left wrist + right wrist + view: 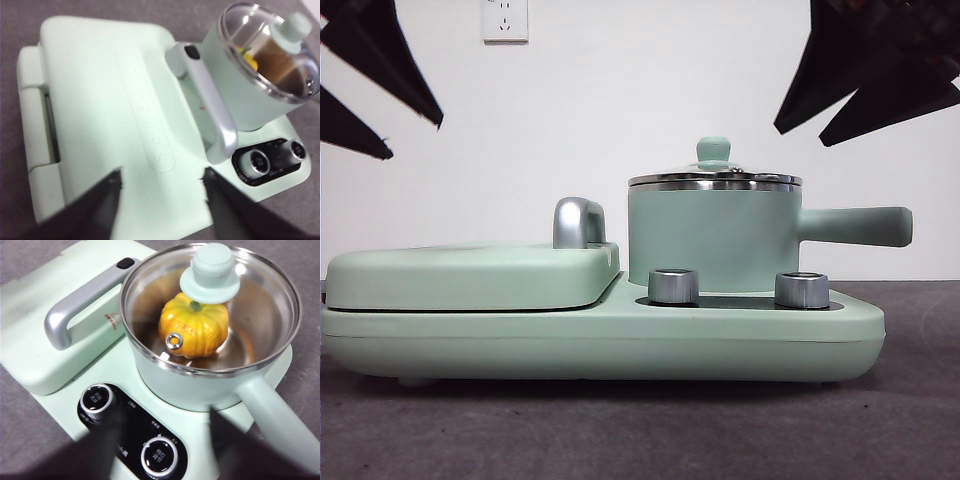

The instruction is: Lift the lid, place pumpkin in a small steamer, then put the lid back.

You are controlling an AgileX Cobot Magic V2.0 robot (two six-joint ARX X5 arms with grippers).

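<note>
The small steamer [710,240] is a mint-green pot standing on the right half of the cooker, its long handle [860,225] pointing right. The lid [715,180], glass with a steel rim and mint knob, sits closed on the pot. Through the glass [260,315] I see the pumpkin [200,335] resting inside, yellow-orange with a green stem. My right gripper [165,425] hovers open above the cooker's control panel, beside the pot [175,385], and holds nothing. My left gripper [162,175] hangs open and empty over the flat griddle cover. In the front view both grippers show only as black tips at the top corners.
The flat mint griddle cover [470,275] with its steel handle [575,222] fills the cooker's left half. Two steel knobs [673,286] [801,290] stand in front of the pot. The cooker base [620,340] rests on a grey cloth. A white wall is behind.
</note>
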